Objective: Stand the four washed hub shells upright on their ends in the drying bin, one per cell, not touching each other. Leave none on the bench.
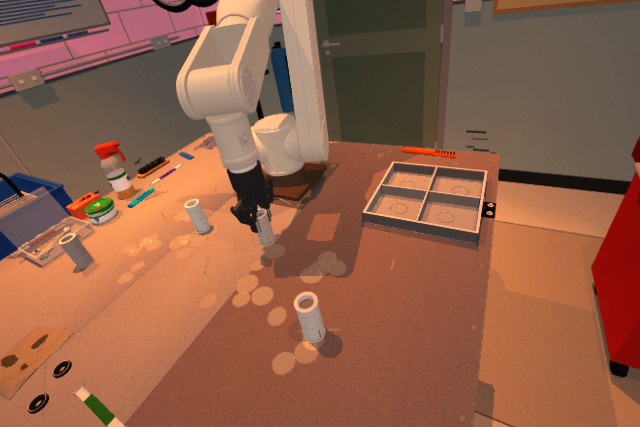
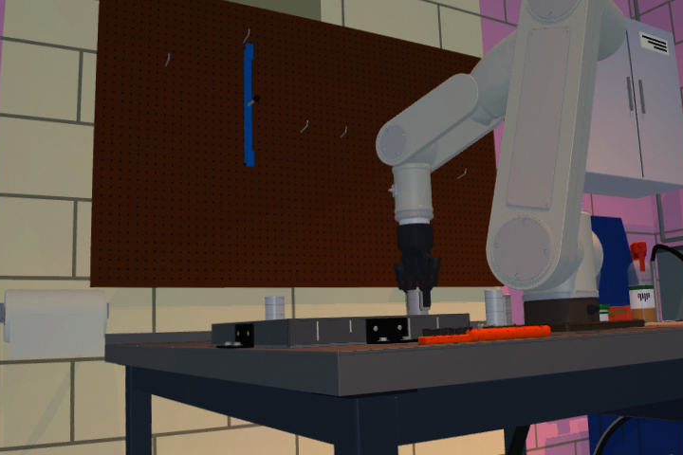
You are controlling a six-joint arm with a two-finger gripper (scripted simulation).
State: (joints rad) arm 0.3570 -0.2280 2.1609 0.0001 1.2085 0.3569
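Four white hub shells stand upright on the bench. One hub shell (image 1: 265, 227) (image 2: 415, 301) is near the robot base, and my gripper (image 1: 257, 219) (image 2: 419, 298) is closed around its top. A second shell (image 1: 198, 215) stands to its left. A third (image 1: 76, 251) stands far left by a clear tray. A fourth (image 1: 309, 317) (image 2: 274, 308) stands alone toward the front of the bench. The grey drying bin (image 1: 427, 199) (image 2: 340, 330) with four cells sits at the right of the bench, and all its cells are empty.
The robot base (image 1: 287, 148) stands just behind the held shell. A spray bottle (image 1: 115, 168), a green tin (image 1: 101, 209) and small tools lie at the left. An orange brush (image 1: 429, 152) (image 2: 483, 334) lies behind the bin. A red cabinet (image 1: 620, 267) stands at the right.
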